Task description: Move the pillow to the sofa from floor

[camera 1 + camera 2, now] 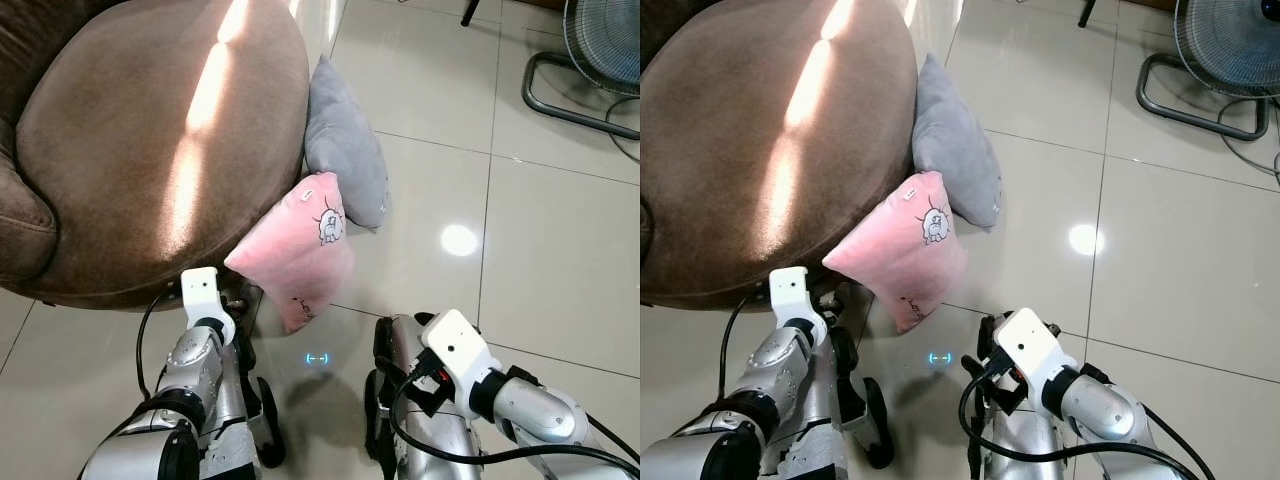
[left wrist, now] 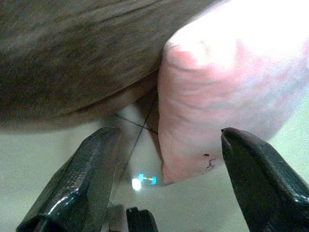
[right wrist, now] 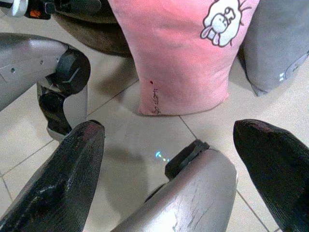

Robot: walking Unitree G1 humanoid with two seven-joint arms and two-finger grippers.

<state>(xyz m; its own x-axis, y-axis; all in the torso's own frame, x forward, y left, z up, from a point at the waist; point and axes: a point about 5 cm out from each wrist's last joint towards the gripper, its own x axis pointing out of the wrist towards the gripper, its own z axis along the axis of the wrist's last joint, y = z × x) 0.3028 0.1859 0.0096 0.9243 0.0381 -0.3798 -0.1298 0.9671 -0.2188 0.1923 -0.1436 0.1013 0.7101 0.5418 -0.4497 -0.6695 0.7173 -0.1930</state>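
Note:
A pink pillow with a small cartoon print stands on the tiled floor, leaning against the base of the round brown sofa. Both silver arms are low in front of me, on either side of the pillow's lower corner. My left gripper is open and close to the sofa base; the pillow's lower corner lies just ahead, between its fingers. My right gripper is open and sits a short way back from the pillow, with bare tile between them.
A grey pillow leans on the sofa just behind the pink one. A standing fan with a metal tube base is at the far right. A small blue light spot marks the glossy floor.

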